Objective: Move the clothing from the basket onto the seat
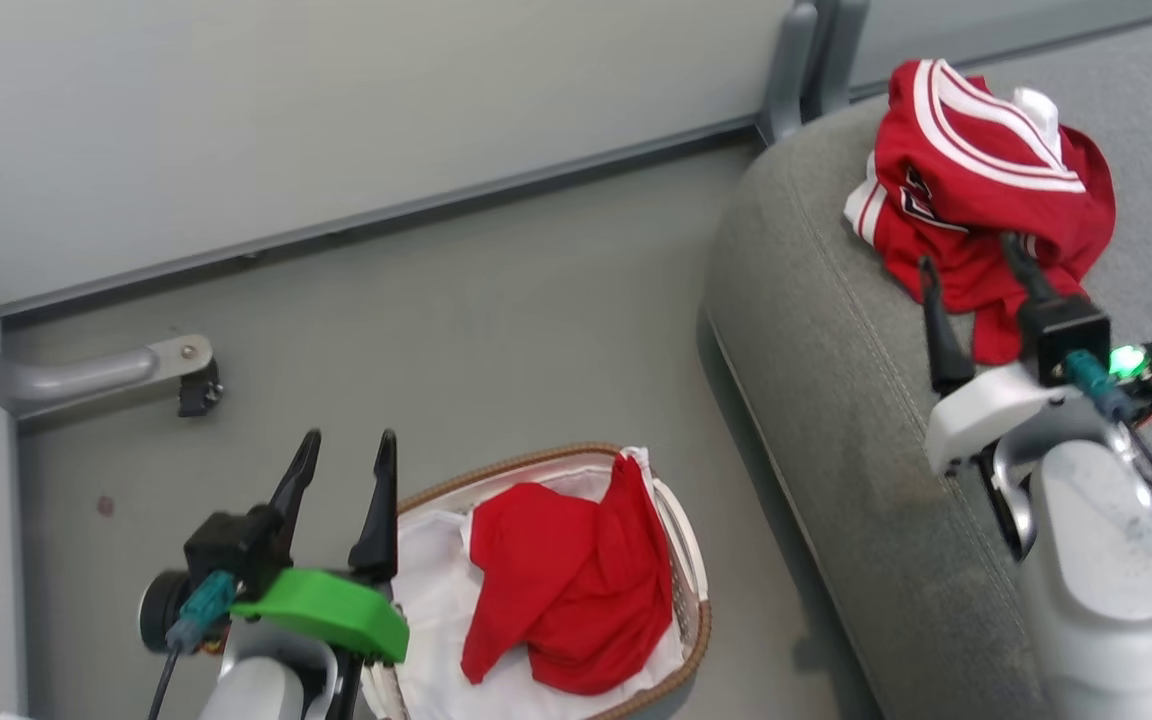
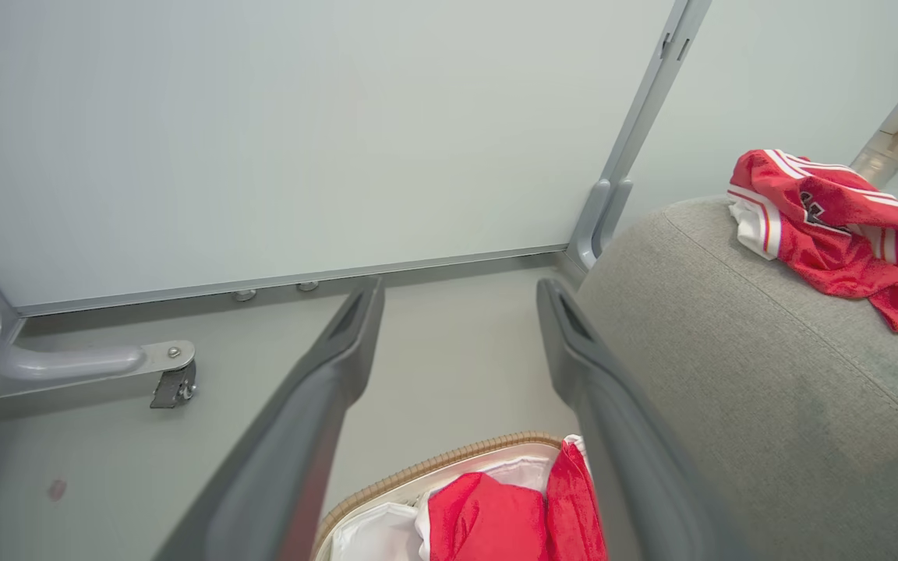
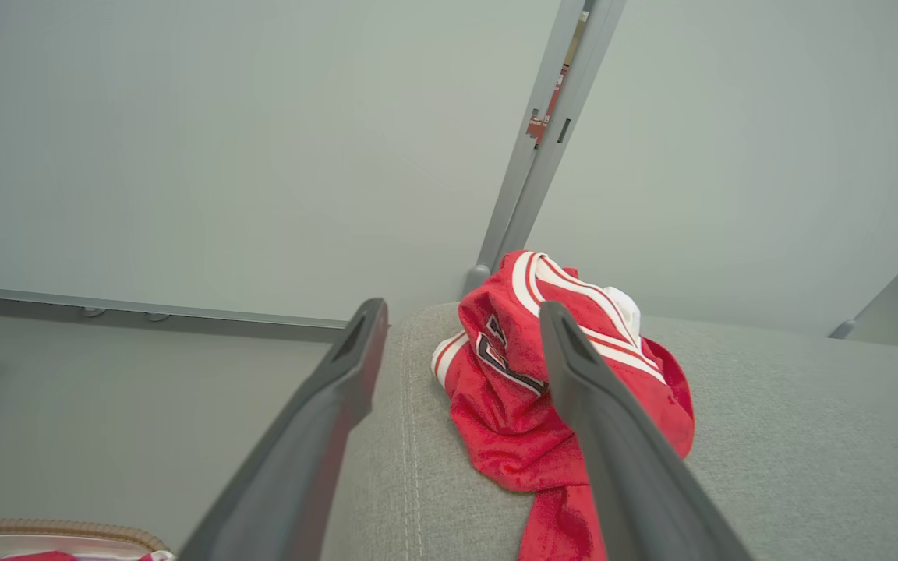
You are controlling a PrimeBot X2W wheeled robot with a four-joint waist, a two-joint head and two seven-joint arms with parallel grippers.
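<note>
Nearest the robot, the left gripper [image 1: 348, 445] hovered with its two dark fingers spread wide and nothing between them, just above the left end of the basket [image 1: 526, 462]. The basket stood on the grey floor [image 1: 456, 320], close beside the seat, its brown woven rim framing a white cloth liner [image 1: 431, 590]. The plain red garment [image 1: 566, 580] lay crumpled inside, on the liner, one fold rising against the rim on the side nearer the seat. To the right, the right gripper [image 1: 967, 255] was over the seat [image 1: 826, 380], its fingers likewise wide apart and clamping nothing; their tips reached the near edge of the jersey [image 1: 986, 170], though whether they touched the cloth could not be told. The seat's rounded edge and stitched seam ran down toward the robot, and the jersey sat bunched on the cushion top, near that rounded edge, its white stripe trim uppermost and a bit of dark lettering showing on its left side. Farther off, a grey metal leg with a caster [image 1: 198, 392] rested on the floor at the left, and beyond it a pale wall panel [image 1: 336, 110] with a grey upright post [image 1: 804, 60] closed the scene.
</note>
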